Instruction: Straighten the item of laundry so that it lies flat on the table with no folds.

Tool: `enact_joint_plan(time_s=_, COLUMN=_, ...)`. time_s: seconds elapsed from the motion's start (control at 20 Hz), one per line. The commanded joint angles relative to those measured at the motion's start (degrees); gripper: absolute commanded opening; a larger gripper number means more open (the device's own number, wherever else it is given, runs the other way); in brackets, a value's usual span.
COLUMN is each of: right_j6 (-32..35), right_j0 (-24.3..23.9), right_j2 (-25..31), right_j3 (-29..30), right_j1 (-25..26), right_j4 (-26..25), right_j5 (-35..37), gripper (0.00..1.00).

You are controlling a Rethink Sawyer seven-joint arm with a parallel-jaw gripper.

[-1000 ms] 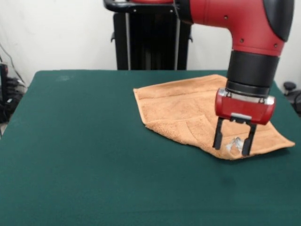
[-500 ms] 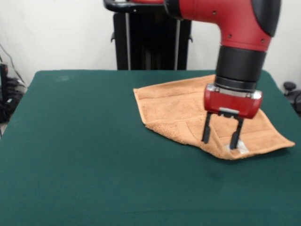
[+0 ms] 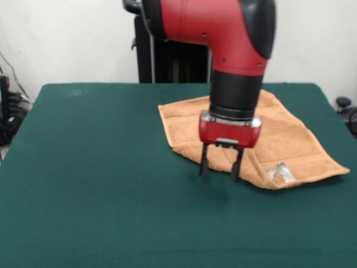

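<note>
Red and black robot arm with a small two-fingered gripper

The arm [image 3: 223, 28] has a glossy red shell dotted with small dark screws, a black cap at its elbow and a black round wrist collar. Below the collar sits a silver ring, then the gripper [image 3: 221, 167]: red rounded body (grey plate in front), two thin black fingers [image 3: 204, 163].

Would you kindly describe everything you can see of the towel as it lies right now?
The towel is light orange terry, roughly square, with woven border bands and a small white label near its front edge. It lies on the green table, toward the picture's right, turned cornerwise. It is not flat: a flap is folded over along the front-left edge, making a thick doubled rim. The open gripper stands at that folded edge; whether its tips touch the cloth cannot be told. The arm hides part of the middle.
</note>
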Motion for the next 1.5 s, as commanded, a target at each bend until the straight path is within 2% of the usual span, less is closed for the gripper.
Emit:
enact_joint_plan(time_s=0.05, right_j6=-10.83, right_j0=-1.91, right_j2=12.99, right_j3=-0.13, right_j1=2.07, right_j4=-11.21, right_j5=8.76, gripper=1.00)
enact_joint_plan(time_s=0.35, right_j6=-5.80, right_j0=-2.38, right_j2=14.74, right_j3=0.91, right_j1=0.15, right_j4=-16.31, right_j5=9.80, gripper=1.00)
enact_joint_plan(time_s=0.7, right_j6=-2.63, right_j0=-3.88, right_j2=16.45, right_j3=4.51, right_j1=-5.46, right_j4=-16.67, right_j5=13.90, gripper=1.00)
enact_joint_plan(time_s=1.1, right_j6=-2.23, right_j0=-5.31, right_j2=18.05, right_j3=7.50, right_j1=-10.20, right_j4=-16.13, right_j5=17.43, gripper=1.00)
enact_joint_plan(time_s=1.5, right_j6=0.26, right_j0=-3.79, right_j2=16.81, right_j3=6.31, right_j1=-6.71, right_j4=-18.00, right_j5=13.56, gripper=1.00)
